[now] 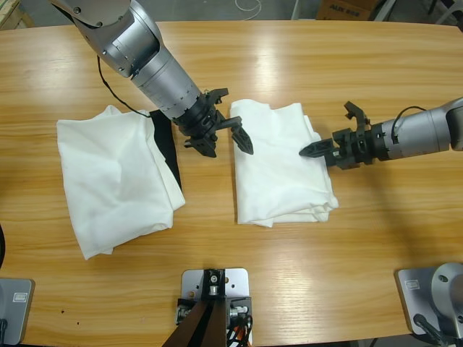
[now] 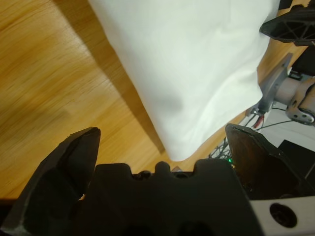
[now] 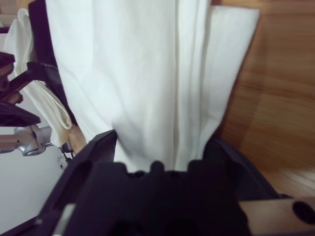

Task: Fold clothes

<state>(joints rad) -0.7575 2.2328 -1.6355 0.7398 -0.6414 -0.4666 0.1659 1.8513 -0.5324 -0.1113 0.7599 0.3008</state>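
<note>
Left gripper (image 1: 230,141) gapes wide beside the folded T-shirt (image 1: 278,163); right gripper (image 1: 323,148) seemingly open too.

Folded shirt (image 1: 281,165) mid-table (image 1: 304,65), second shirt (image 1: 116,181) well left, a pincer at each side edge.

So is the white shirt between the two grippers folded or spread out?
Folded. The middle shirt lies as a compact rectangle, with stacked layers showing along its right edge.

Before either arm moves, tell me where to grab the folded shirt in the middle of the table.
Probably by its layered right edge, coming in low from the right, where the right end effector already sits. The folded T-shirt lies flat, and its stacked layers show along that side, so one pinch there should catch them all.
</note>
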